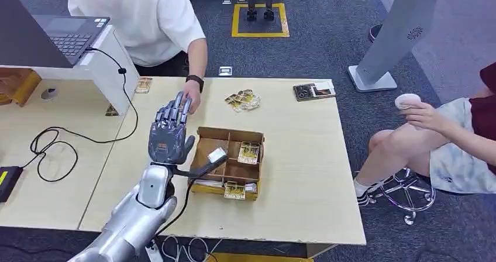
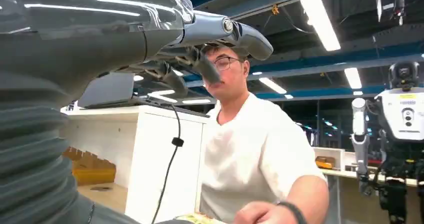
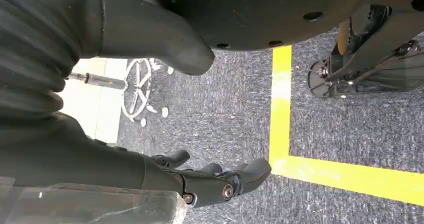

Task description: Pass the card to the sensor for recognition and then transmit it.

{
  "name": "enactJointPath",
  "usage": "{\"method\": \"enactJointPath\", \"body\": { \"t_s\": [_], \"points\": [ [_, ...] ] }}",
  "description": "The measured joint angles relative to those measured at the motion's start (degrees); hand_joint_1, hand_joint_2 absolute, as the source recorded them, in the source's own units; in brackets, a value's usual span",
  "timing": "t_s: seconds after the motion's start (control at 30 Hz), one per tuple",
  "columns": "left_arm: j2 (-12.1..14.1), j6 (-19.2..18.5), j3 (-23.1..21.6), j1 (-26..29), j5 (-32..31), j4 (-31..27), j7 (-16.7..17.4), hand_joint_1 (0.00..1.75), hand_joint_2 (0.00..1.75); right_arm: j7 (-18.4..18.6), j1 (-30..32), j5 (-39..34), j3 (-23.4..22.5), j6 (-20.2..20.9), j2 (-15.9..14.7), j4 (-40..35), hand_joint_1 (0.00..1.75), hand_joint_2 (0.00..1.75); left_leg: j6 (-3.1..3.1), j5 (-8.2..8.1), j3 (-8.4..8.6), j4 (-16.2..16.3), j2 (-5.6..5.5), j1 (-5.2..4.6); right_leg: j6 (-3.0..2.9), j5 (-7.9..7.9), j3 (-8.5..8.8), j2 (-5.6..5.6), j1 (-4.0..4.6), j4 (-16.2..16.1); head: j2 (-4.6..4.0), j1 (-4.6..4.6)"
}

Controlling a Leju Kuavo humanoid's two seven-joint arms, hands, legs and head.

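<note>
Left hand (image 1: pixel 169 134) fingers spread over wooden table (image 1: pixel 304 174) (grey carpet (image 1: pixel 327 51) beyond); right hand (image 3: pixel 210 181) fingers loosely apart

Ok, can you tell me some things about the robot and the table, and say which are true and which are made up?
1. The robot's left hand is raised over the table. True.
2. The brown box has cards in it. True.
3. The laptop is closed. False: it is open.
4. The person in the white shirt has a hand on the table. True.
5. The right hand holds a card. False: it hangs over the floor and grips nothing.
</note>
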Motion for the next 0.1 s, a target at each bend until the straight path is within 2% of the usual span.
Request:
{"method": "enactJointPath", "body": {
  "t_s": [0.1],
  "points": [
    [0.20,0.00,0.00,1.50,1.01,-2.93,-1.47,0.00,1.75,0.00,0.03,-0.04,0.00,-0.02,0.00,0.02,0.00,1.75,0.00,0.00,-0.01,0.00,0.00,0.00,0.00,0.00,0.00,0.00,0.00,0.00,0.00,0.00]
  ]
}}
